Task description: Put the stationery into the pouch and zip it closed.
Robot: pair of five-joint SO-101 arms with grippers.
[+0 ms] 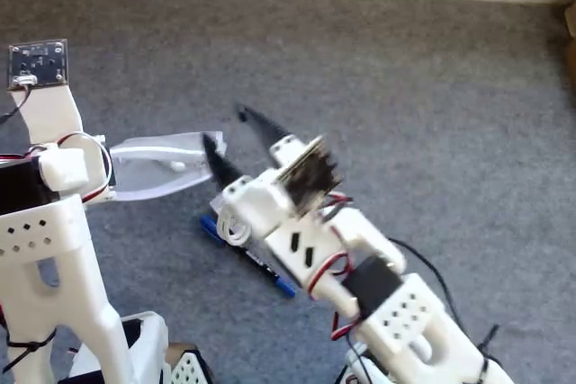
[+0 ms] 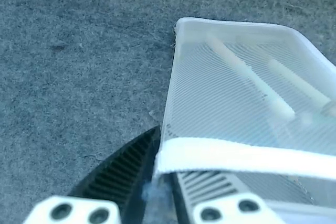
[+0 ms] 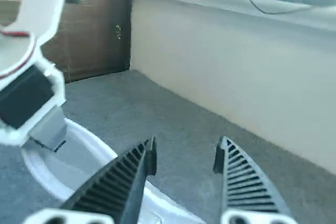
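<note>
the loading step is in hand, judging by how things lie. the pouch (image 1: 153,168) is held above the grey carpet (image 1: 432,87) at the left. the left gripper (image 2: 164,148) is clamped on the pouch's white zipper edge, holding that end up. through the mesh, pale stick-shaped pieces (image 2: 249,77) show already inside.

the right gripper (image 1: 236,141) hangs just right of the pouch with its jaws spread wide and nothing between them. its near finger reaches the pouch's right end. in its own wrist view the pouch's white rim (image 3: 39,174) curves just left of the spread fingers (image 3: 128,174).

one blue pen (image 1: 247,256) lies on the carpet outside the pouch, near of it and partly under the right arm's wrist. the next move likely calls for that arm to draw back, drop and close on the pen's barrel, then carry it to the pouch's mouth; zipping comes after.

the arm's own body shades the pen, and the pouch looks soft enough to shift if nudged. a pale wall (image 3: 252,77) bounds the far side.
</note>
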